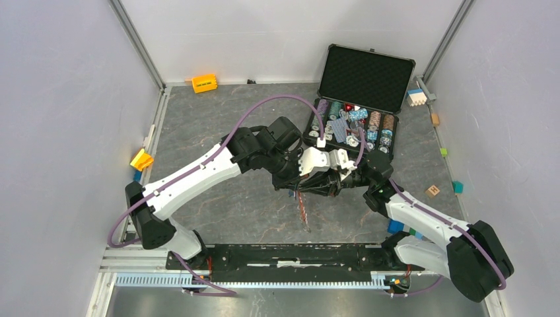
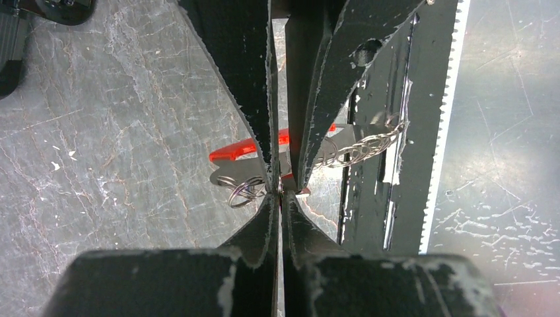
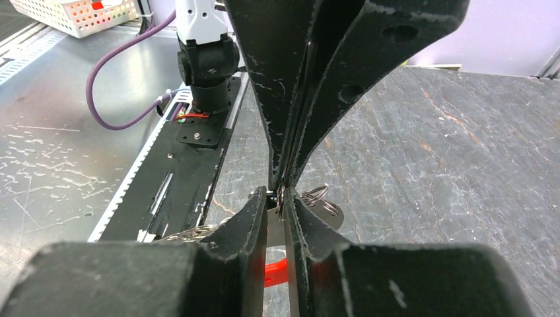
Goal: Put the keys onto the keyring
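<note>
Left claw (image 2: 280,197) clamped shut on keyring (image 2: 241,148); right claw (image 3: 280,201) nearly closed opposite, grip uncertain. Chip case (image 1: 365,76) behind both.

Blocked at the middle of the table (image 1: 218,125) by left gripper (image 2: 280,198) and right gripper (image 3: 282,201), tip to tip, and by the keyring (image 2: 231,150) hanging under them. Shut off at the far right corner by the open case (image 1: 366,69). Open across the far left, save for an orange block (image 1: 204,83) at the far edge and a yellow block (image 1: 141,160) at the left edge. Cluttered along the right edge with small blocks (image 1: 432,190). Perhaps passable between case and grippers; hard to judge from above.
</note>
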Controlling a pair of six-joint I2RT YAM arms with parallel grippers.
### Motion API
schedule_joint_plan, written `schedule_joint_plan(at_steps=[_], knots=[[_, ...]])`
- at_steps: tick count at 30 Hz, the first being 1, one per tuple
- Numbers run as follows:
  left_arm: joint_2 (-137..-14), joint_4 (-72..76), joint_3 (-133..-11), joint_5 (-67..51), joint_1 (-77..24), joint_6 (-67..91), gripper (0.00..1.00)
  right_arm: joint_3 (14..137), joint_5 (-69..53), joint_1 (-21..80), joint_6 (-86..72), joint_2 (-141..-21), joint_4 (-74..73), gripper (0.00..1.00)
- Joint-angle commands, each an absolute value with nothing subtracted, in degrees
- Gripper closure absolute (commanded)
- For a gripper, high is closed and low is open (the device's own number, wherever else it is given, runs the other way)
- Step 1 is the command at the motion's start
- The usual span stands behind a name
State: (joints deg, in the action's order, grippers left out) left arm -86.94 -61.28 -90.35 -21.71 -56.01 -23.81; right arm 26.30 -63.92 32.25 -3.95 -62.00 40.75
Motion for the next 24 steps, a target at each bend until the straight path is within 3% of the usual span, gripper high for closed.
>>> schedule_joint_plan(at_steps=[1,11,18,24], knots=[[-84.2,-58.4,-90.6,-24.1,-56.2,-22.4,0.98,28.4,-63.3,32.4,-2.4,-62.2,39.2,0.81],[-84.5,-58.3,-90.8,-24.2,-56.2,-22.2,0.98,28.2,-62.3,32.4,-2.3,-62.0,38.9,0.99],[-83.3,-55.6,-89.7,-24.3,-56.1,-22.2,0.98,28.4,-58.3,32.3,1.3,-60.5,35.5,1.00],[-80.4,-51.7,-86.5,-24.7,-55.8,-23.0,0.82,28.5,-58.2,31.8,1.2,-60.2,35.1,1.00]])
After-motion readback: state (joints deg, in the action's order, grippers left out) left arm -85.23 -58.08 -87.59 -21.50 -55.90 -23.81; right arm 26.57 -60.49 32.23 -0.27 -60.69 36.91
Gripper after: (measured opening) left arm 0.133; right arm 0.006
